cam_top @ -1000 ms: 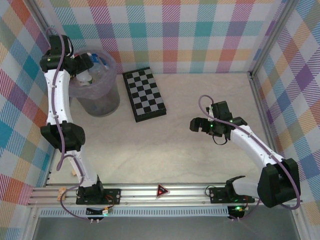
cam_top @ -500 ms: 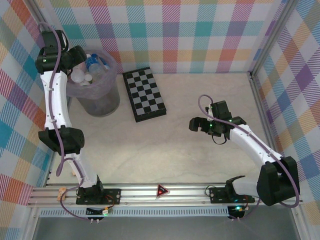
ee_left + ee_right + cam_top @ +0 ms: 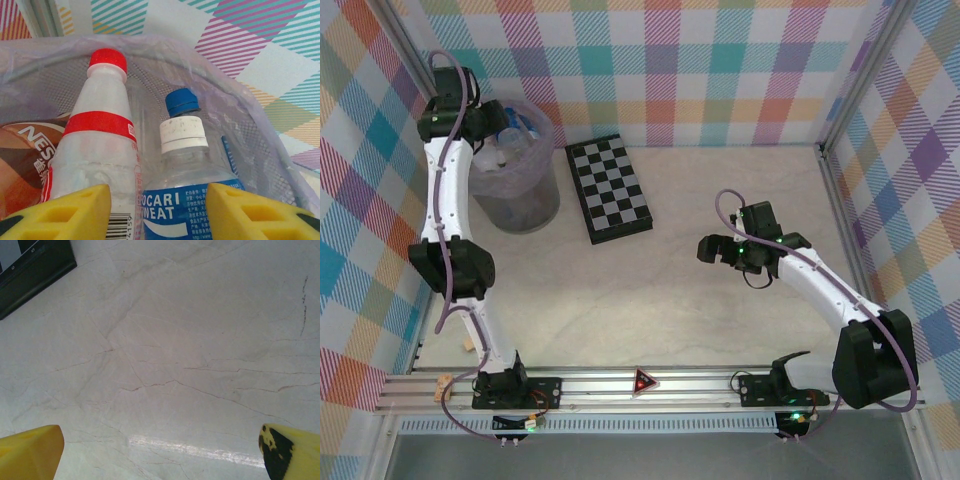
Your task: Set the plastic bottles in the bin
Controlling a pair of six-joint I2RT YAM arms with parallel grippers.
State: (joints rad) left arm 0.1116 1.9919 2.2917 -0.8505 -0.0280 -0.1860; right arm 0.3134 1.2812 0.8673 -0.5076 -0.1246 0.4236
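Bin (image 3: 525, 205): round grey mesh, translucent lilac bag liner, crinkled; sits at table's far left corner. Inside it, caps up, side by side: red-capped bottle (image 3: 100, 145), cloudy clear plastic with red band; blue-capped bottle (image 3: 182, 170), clear with blue label; brown-labelled bottle (image 3: 22, 160) beside the red-capped one. Left gripper (image 3: 488, 125) over bin mouth, yellow fingers spread, empty, bottles just beyond fingertips. Right gripper (image 3: 712, 250) spread, empty, above pale veined tabletop (image 3: 165, 340), well apart from bin.

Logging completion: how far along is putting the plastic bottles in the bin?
Done: a red-capped clear bottle, a blue-capped blue-labelled bottle and a brown bottle sit inside the round grey lilac-lined bin. In hand: nothing; the left gripper hangs open over the bin, the right gripper open above bare table. Left: I see no loose bottle near the black-and-white chequered board, so probably nothing.
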